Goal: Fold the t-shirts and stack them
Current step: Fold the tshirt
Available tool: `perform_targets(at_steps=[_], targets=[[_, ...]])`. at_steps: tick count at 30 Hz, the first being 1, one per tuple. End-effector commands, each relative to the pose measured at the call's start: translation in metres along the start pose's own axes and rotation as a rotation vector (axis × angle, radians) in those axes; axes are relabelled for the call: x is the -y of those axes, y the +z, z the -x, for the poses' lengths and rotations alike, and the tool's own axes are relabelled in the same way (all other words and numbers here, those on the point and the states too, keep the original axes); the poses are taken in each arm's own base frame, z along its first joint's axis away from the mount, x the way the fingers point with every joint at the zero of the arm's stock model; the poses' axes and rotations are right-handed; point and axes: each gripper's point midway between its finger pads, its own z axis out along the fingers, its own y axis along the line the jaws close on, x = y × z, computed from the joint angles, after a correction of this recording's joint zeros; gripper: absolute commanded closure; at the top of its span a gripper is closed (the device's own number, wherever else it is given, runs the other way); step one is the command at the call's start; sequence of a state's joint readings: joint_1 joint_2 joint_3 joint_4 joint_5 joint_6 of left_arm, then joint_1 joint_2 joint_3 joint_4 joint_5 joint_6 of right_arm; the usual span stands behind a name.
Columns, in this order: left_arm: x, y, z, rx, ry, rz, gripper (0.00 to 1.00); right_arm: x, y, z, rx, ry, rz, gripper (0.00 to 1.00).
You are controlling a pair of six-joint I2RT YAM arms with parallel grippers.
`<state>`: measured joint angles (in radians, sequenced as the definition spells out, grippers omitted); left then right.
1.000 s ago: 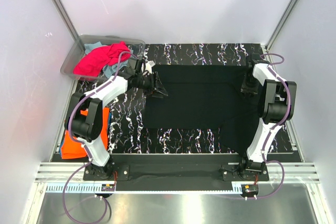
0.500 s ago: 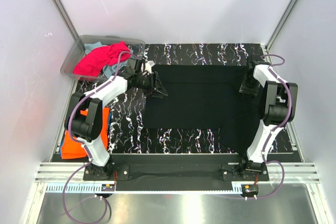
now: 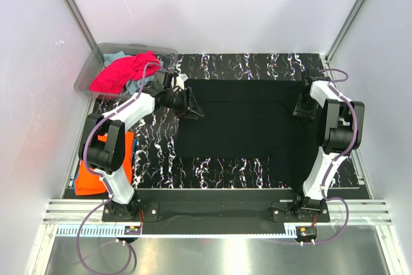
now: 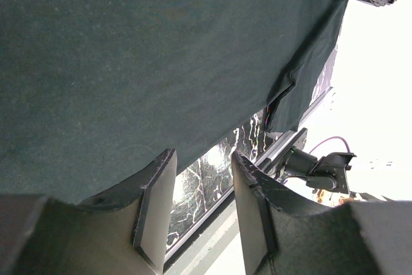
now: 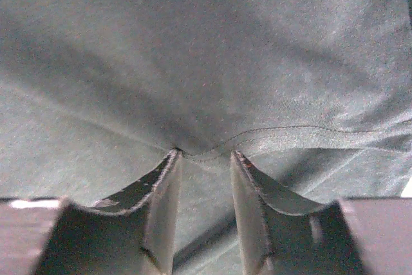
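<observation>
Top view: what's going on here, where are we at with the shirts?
Both arms are at the black t-shirt, which lies spread out on the table. The left gripper is at its left edge, jaws open and holding nothing. The right gripper is down on the cloth near the right edge, jaws apart with the hem between the tips. An orange t-shirt lies beside the left arm's base, and a pink t-shirt is heaped in the clear bin.
</observation>
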<state>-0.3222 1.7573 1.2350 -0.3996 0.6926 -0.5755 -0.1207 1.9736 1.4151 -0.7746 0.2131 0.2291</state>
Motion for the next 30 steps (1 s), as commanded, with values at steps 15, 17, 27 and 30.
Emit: perform_targets(at_steps=[15, 17, 27, 30], targets=[[0.008, -0.006, 0.007, 0.021, 0.040, -0.026, 0.55, 0.021, -0.014, 0.056, 0.161, 0.012, -0.130, 0.93], [0.008, -0.007, 0.006, 0.023, 0.042, -0.022, 0.55, 0.022, -0.014, 0.072, 0.185, 0.018, -0.133, 0.93], [-0.014, -0.001, -0.010, -0.062, 0.015, 0.036, 0.56, 0.018, 0.008, 0.137, 0.248, 0.060, -0.100, 0.87], [-0.019, -0.001, -0.015, -0.085, 0.007, 0.058, 0.57, 0.011, 0.016, 0.161, 0.276, 0.085, -0.071, 0.84]])
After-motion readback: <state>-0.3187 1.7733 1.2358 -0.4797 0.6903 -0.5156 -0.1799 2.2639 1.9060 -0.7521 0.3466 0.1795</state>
